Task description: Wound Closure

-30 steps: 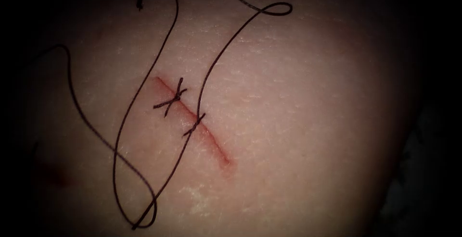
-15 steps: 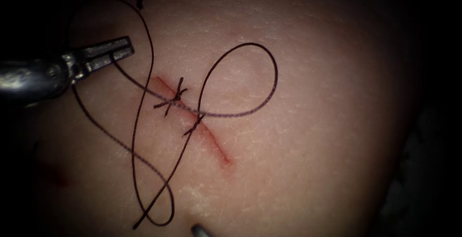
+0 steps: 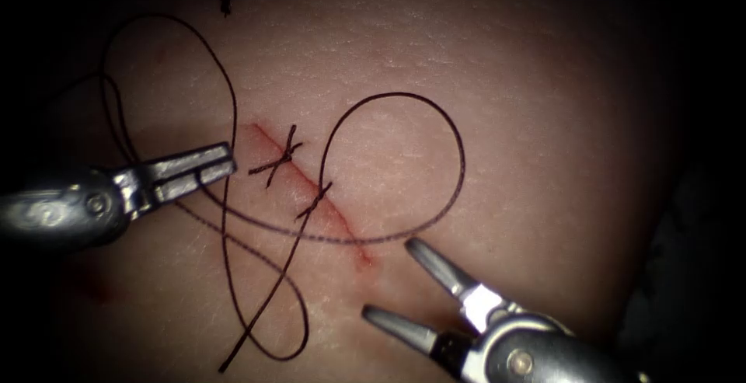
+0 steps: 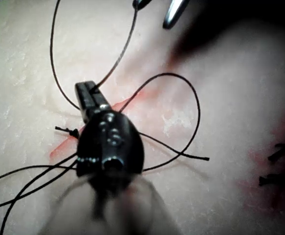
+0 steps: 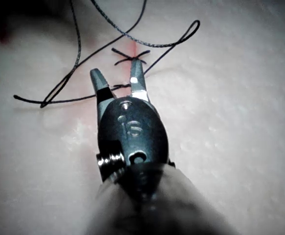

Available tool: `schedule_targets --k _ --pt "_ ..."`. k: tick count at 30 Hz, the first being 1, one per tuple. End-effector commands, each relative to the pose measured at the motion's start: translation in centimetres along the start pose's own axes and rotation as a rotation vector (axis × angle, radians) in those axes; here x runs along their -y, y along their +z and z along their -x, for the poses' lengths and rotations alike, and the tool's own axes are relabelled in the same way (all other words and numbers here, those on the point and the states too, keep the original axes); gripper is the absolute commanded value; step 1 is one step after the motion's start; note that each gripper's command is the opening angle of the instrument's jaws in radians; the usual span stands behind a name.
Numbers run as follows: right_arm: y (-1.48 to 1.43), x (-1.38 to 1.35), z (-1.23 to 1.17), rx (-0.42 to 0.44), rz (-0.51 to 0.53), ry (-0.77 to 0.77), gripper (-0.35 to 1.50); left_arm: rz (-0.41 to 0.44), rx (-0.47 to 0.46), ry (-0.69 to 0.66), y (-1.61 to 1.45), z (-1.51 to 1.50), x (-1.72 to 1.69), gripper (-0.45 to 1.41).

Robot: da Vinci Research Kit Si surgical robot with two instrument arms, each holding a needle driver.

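My left tool (image 3: 221, 167) pinching the thread (image 3: 458, 158) left of the cut (image 3: 342, 228), my right tool (image 3: 388, 286) hovering wide open and holding nothing near the cut's lower end, thread looping over the tissue (image 3: 544, 119), two stitches (image 3: 280, 158) crossing the cut.

The left claw (image 3: 217, 167) is seen as two long, flat, grey metal blades on a rounded silver wrist, where a small round pin is set. In the left wrist view the same claw (image 4: 87, 93) is shown dark, with small round rivets on its housing. The right claw (image 3: 404, 282) is formed of two slim, tapered, shiny blades. On its dark rounded housing (image 5: 132, 129) the letters "IS" are stamped, and a threaded screw is seen at the side.
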Motion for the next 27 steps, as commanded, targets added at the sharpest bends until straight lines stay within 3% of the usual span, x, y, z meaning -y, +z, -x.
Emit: schedule_targets --k 1,2,3,6,9,18,27 --pt "0.14 -0.04 0.08 -0.004 0.010 -0.006 0.02 0.012 -0.003 0.000 0.04 0.02 -0.11 -0.45" --pt "0.17 -0.10 0.09 -0.015 0.025 -0.003 -0.15 0.024 -0.010 -0.009 0.04 -0.02 -0.16 -0.45" --pt "0.18 -0.12 0.09 -0.018 0.030 -0.002 -0.20 0.028 -0.015 -0.014 0.04 -0.03 -0.18 -0.45" --pt "0.22 -0.16 0.09 -0.016 0.041 -0.005 -0.20 0.033 -0.023 -0.016 0.04 -0.06 -0.23 -0.45" --pt "0.26 -0.20 0.07 -0.035 0.040 -0.002 -0.35 0.045 -0.026 -0.020 0.04 -0.07 -0.31 -0.45" --pt "0.49 -0.35 -0.15 -0.165 -0.019 0.045 -0.35 0.072 -0.007 -0.020 0.18 0.00 -0.53 -0.45" --pt "0.56 -0.40 -0.25 -0.197 -0.056 0.059 -0.35 0.086 0.004 -0.026 0.36 0.03 -0.74 -0.45"
